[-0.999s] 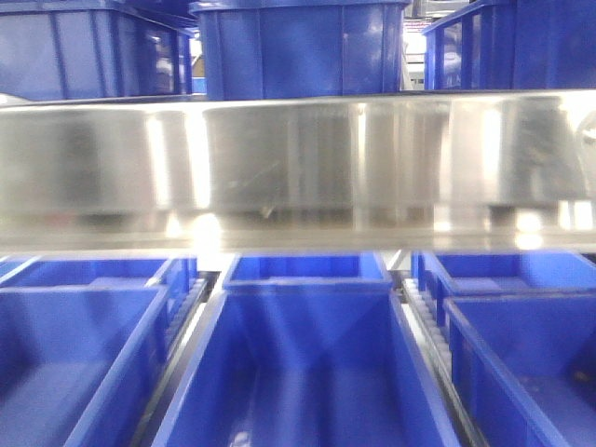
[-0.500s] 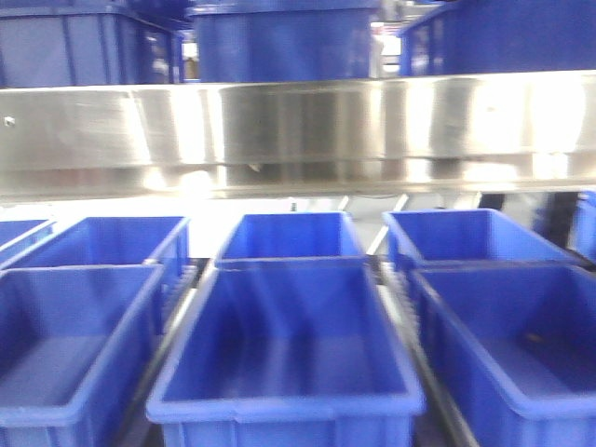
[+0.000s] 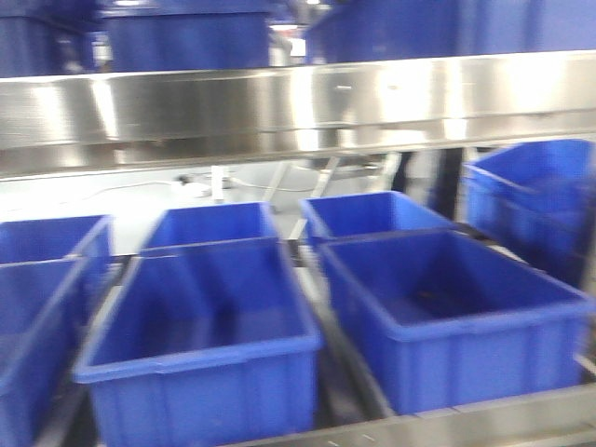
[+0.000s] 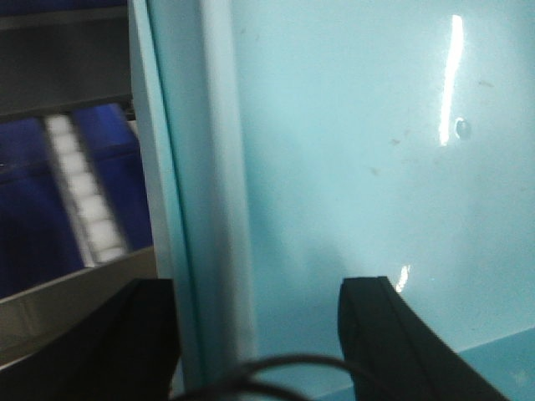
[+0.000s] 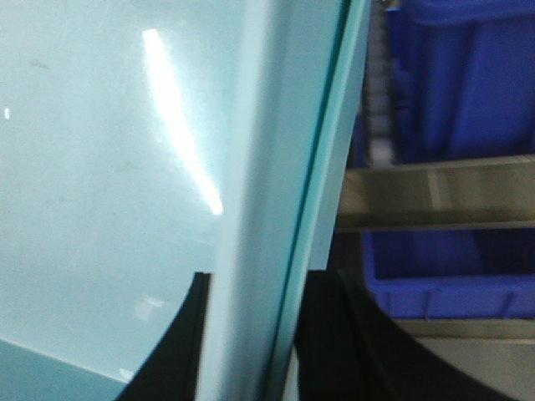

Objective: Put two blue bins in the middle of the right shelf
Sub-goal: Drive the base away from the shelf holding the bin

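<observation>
Steel shelving [image 3: 279, 102] faced the robot mid-carry, right gripper [image 5: 259, 280] clamping the pale blue bins [image 5: 100, 167], left gripper [image 4: 259, 288] astride them, closure unclear; next required reaching the right shelf's middle.

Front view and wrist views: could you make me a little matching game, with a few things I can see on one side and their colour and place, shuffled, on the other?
Things:
1. pale blue bin
2. shelf beam
3. dark blue bins
4. left fingers

Colour and place:
A. black, one on each side of a bin wall
B. shiny silver, running across above the rows
C. light cyan, filling most of the left wrist view
D. deep blue, standing in rows on the shelf

Pairs: 1-C, 2-B, 3-D, 4-A
</observation>
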You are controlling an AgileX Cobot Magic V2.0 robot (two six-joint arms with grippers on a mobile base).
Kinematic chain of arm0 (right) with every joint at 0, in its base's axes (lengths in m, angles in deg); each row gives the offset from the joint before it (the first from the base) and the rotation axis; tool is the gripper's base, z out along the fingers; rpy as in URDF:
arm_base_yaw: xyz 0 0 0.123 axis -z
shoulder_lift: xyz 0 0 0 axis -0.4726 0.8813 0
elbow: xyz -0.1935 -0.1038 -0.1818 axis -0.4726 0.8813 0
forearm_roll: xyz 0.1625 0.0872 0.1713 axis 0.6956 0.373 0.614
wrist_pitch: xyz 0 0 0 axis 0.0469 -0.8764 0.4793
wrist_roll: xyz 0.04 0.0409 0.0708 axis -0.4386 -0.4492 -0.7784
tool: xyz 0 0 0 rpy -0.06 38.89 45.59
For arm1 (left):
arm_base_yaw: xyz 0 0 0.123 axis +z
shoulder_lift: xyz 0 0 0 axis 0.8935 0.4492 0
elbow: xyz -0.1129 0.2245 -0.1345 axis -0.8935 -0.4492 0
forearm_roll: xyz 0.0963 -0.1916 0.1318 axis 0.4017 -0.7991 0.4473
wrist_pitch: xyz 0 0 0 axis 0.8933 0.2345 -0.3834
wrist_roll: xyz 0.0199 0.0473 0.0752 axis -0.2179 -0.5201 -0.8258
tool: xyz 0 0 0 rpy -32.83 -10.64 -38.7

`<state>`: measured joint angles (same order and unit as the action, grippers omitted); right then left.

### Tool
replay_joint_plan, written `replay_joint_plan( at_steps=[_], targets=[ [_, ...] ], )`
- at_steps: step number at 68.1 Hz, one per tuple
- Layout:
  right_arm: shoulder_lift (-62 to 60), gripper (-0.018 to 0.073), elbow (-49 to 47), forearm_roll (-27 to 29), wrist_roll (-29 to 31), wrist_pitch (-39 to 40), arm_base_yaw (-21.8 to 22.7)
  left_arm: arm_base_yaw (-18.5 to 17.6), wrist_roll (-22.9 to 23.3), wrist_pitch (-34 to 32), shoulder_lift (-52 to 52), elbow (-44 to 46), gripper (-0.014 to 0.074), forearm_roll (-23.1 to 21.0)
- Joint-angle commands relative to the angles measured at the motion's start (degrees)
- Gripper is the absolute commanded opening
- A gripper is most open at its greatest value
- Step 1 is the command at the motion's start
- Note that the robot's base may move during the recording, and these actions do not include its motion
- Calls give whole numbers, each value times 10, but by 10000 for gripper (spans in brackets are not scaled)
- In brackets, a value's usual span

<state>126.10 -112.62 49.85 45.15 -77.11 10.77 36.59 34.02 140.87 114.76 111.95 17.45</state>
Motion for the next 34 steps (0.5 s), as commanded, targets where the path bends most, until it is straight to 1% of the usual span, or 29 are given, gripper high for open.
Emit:
replay_joint_plan(
  at_steps=[1, 34],
  targets=[
    [-6, -154, -7, 1, 10, 42, 1, -2, -26, -33, -15, 12, -111, -31],
    [-6, -154, -7, 1, 10, 42, 1, -2, -26, -33, -15, 12, -111, -31]
  ],
)
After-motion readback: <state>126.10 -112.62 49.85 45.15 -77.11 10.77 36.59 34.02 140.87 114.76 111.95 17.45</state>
